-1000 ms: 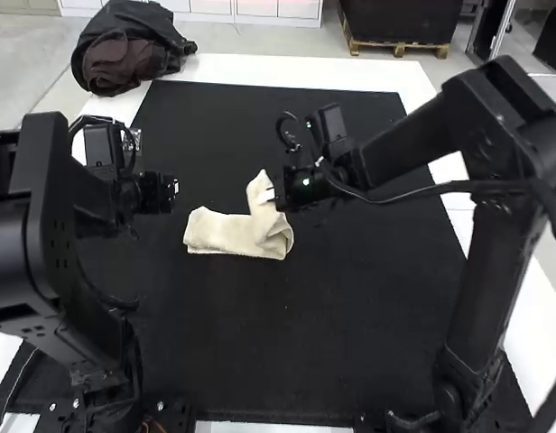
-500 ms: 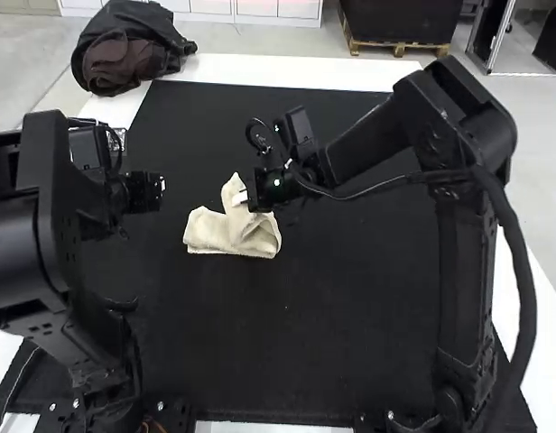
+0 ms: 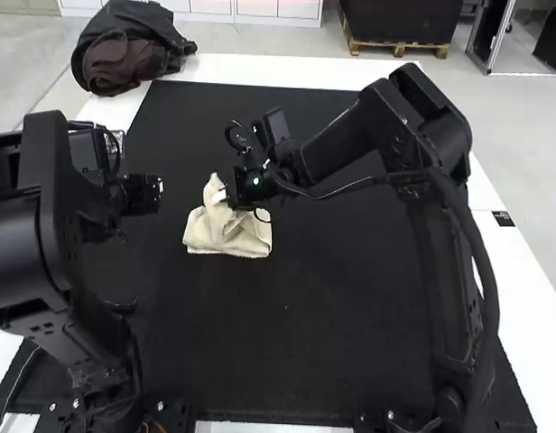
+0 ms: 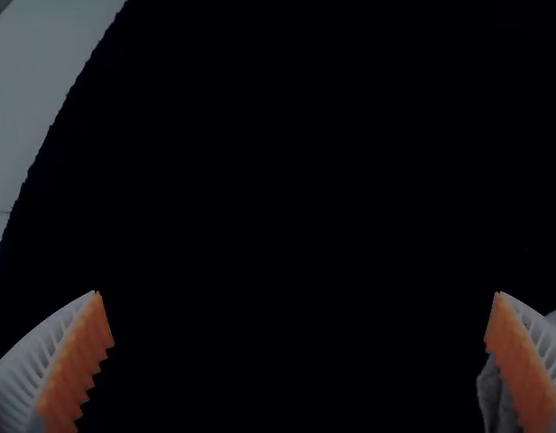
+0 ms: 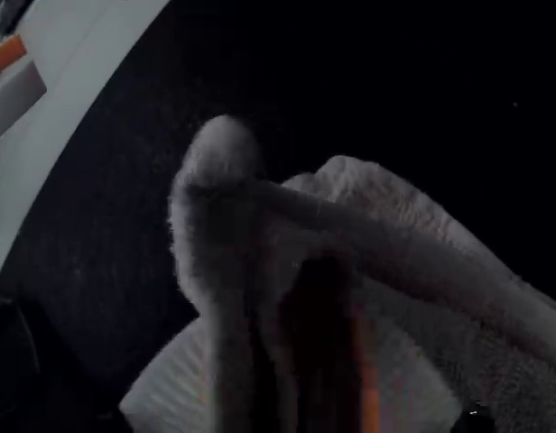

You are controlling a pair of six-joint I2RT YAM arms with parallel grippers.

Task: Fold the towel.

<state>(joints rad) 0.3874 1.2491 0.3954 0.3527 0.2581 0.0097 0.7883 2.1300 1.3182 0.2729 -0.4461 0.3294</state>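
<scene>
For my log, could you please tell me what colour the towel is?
The towel is cream, clearest in the high view.

arms (image 3: 400, 144) black, angular | black cable (image 3: 492, 289) | white ribbed fingers (image 4: 30, 365) | orange pads (image 4: 79, 361)

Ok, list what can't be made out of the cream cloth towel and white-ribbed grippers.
High view: towel, its lower layers hidden under upper folds.
Right wrist view: right gripper, tips lost in cloth and shadow.
Left wrist view: towel, partly behind the left gripper, cut off by the edge.
</scene>
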